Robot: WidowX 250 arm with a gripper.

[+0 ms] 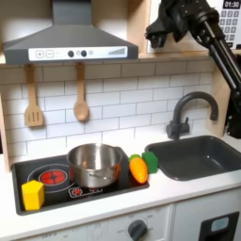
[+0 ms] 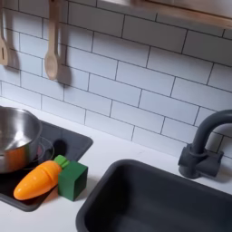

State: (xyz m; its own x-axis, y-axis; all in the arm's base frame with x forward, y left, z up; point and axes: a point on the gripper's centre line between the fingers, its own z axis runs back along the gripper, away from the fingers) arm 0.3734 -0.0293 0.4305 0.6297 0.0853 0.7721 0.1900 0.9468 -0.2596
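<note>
Nearest to us on the white bench (image 1: 179, 193) lies the black hob (image 1: 56, 188), and at its front left corner in the first exterior view we see a yellow block (image 1: 33, 195). Further along stands the steel pot (image 1: 93, 164) on the hob, and just beside it on the first exterior view's right lies the orange carrot (image 1: 138, 168) with a green block (image 1: 150, 161) at its leafy end — in the second exterior view the carrot (image 2: 40, 179) touches the green block (image 2: 72, 178). Beyond these sits the dark sink (image 1: 198, 155) with its curved tap (image 1: 185, 108). On the tiled wall hang a wooden spatula (image 1: 33, 98) and a wooden spoon (image 1: 81, 95). Highest and farthest, the hand (image 1: 156, 36) hangs well above the carrot, near the shelf — holding nothing we can see; its fingers stand wide.
</note>
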